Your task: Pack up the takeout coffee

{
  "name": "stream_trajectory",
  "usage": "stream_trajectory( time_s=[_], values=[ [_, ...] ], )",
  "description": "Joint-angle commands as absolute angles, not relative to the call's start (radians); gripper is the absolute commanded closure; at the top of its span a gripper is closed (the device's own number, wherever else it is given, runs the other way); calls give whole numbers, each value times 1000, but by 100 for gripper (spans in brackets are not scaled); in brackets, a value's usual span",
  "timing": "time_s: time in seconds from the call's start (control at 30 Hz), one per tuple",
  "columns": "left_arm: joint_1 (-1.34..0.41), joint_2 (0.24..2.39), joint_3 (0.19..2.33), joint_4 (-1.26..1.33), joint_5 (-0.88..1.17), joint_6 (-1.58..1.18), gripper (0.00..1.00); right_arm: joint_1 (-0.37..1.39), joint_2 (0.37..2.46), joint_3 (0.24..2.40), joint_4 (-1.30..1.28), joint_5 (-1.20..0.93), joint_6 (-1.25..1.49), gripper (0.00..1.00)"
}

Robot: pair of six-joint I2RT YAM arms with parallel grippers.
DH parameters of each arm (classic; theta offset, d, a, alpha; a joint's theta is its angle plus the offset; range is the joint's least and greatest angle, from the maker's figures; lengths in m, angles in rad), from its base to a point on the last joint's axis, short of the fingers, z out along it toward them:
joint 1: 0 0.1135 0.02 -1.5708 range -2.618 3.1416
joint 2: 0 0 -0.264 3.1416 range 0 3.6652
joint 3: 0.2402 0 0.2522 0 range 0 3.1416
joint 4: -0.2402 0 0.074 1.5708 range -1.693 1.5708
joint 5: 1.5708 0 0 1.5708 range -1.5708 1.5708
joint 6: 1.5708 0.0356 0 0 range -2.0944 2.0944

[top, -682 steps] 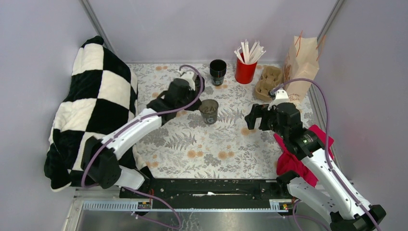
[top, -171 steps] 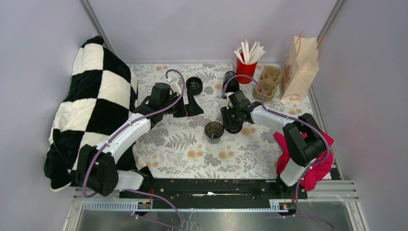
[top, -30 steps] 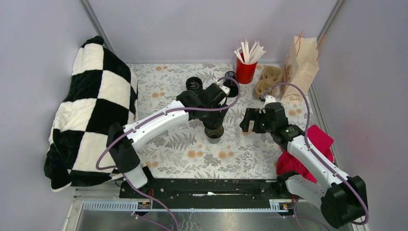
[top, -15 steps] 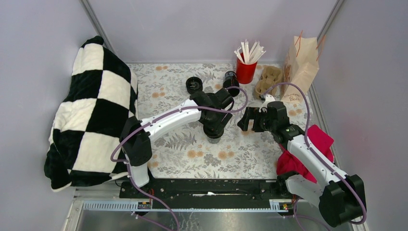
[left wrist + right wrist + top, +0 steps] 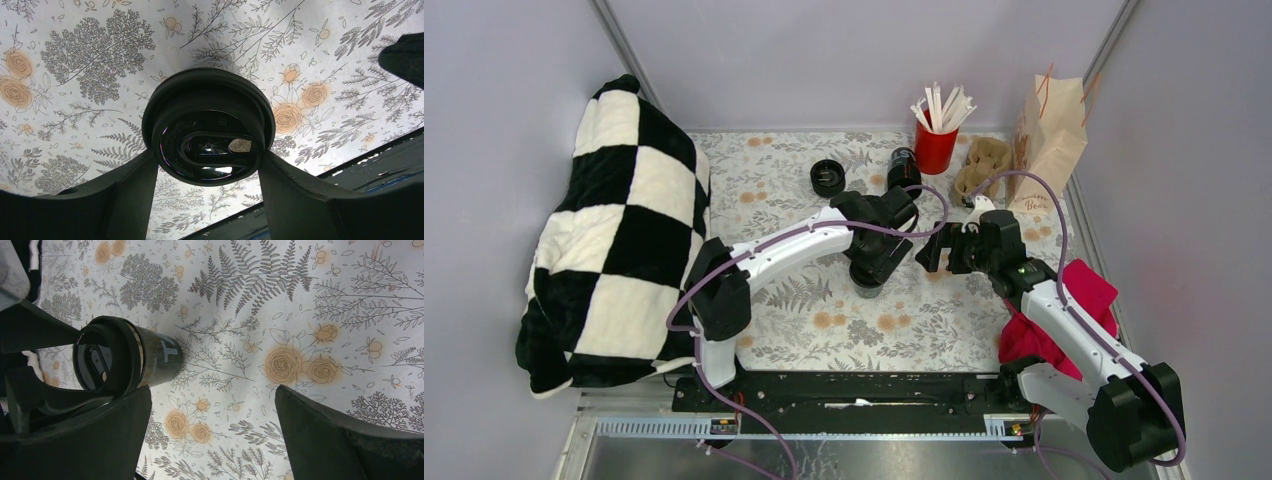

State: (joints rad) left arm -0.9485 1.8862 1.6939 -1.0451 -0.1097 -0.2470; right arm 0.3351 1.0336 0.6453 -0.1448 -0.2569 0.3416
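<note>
1. Takeout coffee (image 5: 207, 125): small see-through grey cup with its round black lid on, standing upright at mid-frame in the top view. A pale mark like a "T" shows on its side. The embossing on the lid is too small to read.
2. Left gripper (image 5: 207, 165): fingers closed against the lid rim on both sides.
3. Right gripper (image 5: 212, 395): jaws spread wide with nothing between them, just right of the cup.
4. Loose black lid (image 5: 827, 177): lies flat, above and left of centre.
5. Black cup (image 5: 905, 162): beside the red cup; tipped over.
6. Red cup (image 5: 934, 150): holds white sticks (image 5: 941, 105).
7. Pulp carrier (image 5: 984, 165): stands between the red cup and the bag.
8. Paper bag (image 5: 1049, 135): upright at upper right; its printed script is too small to read and its contents are hidden.
9. Floral tablecloth (image 5: 804, 320): checkered blanket (image 5: 614, 230) at left, red cloth (image 5: 1069, 310) at lower right, pale walls (image 5: 854, 60) around.
</note>
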Motion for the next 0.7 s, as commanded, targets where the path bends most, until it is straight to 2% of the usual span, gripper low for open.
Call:
stream_trajectory(
  time_s=[0.0,0.67],
  values=[
    [-955,1892,1749,-1052,-112,-229,29,331,1016,637,-118,-283,337,1],
    [-956,1899,1739,-1065,-138,-223,28,332,1019,634,-113,-289,338,1]
  ],
)
